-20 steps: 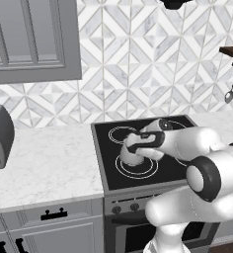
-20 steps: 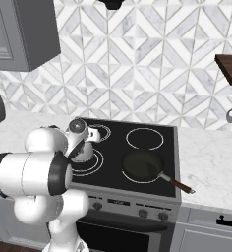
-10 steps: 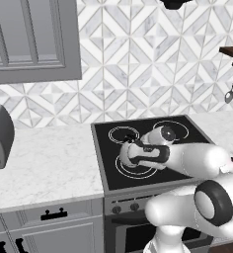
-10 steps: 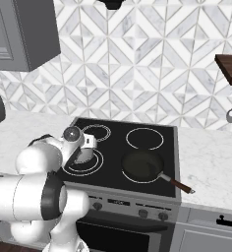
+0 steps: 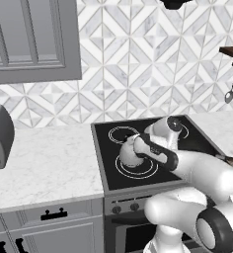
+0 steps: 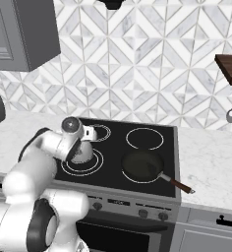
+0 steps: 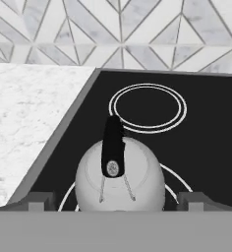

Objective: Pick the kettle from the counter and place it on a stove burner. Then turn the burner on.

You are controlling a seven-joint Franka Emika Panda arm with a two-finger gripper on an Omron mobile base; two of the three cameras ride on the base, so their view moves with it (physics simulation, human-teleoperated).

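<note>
Gripper (image 7: 119, 199) fingers are standing wide apart on either side of the kettle (image 7: 120, 179), low in the hand view, with a visible gap on both sides, so I am gripping nothing. I am hovering right at the kettle, and its black handle is rising between my fingertips.

Kettle placement looks done to me: it is sitting upright inside the big double-ringed burner (image 5: 136, 168), at the front left of the cooktop in the left base view. In the right base view the kettle (image 6: 82, 153) is peeking out from behind my wrist, left of the dark pan (image 6: 143, 165).

What remains, I judge, is switching the burner on. That calls for lifting clear without knocking the handle, then reaching down to the knobs (image 5: 127, 208) on the stove's front panel and picking the one that matches this ring.

The kettle is small, round and pale grey-white, with a black arched handle; the burner disc beneath it is showing black, not glowing.
</note>
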